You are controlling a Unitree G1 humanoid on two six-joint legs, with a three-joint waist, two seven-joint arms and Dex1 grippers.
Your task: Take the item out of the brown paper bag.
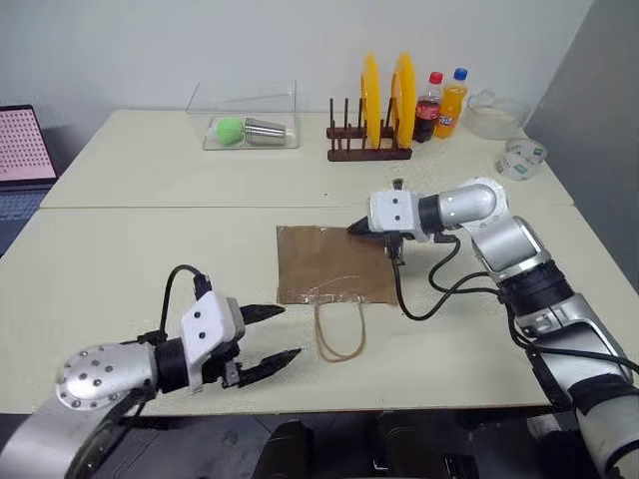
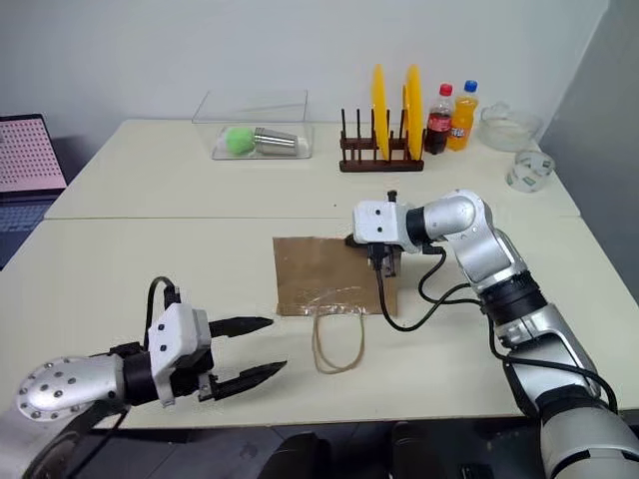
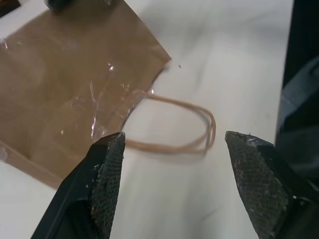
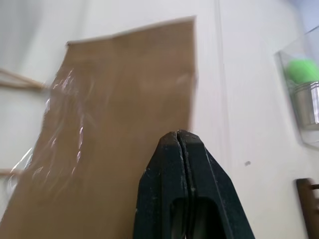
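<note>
1. Black-fingered left tool [image 1: 268,339] hovers low over the near edge of the table [image 1: 120,259], fingers spread wide and holding nothing. It points forward and rightward toward the bag's handles.
2. Handles [image 1: 340,329]: two thin tan string loops lying flat on the table, reaching toward the robot from the bag's near edge. In the left wrist view the loops sit between the spread fingertips [image 3: 107,164], farther along the line of the tool.
3. Brown paper bag [image 1: 324,261] lies flat at mid-table. Its long axis runs left to right, mouth and handles at the near edge. It looks almost flat; the item cannot be seen, so judged still inside, if present.
4. Right tool [image 1: 357,229] has its fingers pressed together, pinching nothing. It points leftward at the bag's far right corner; contact cannot be told.
5. Judgement: the mouth faces the left tool, which is nearer to it. The right tool is nearer the closed far end, suited to pinning or lifting it.
</note>
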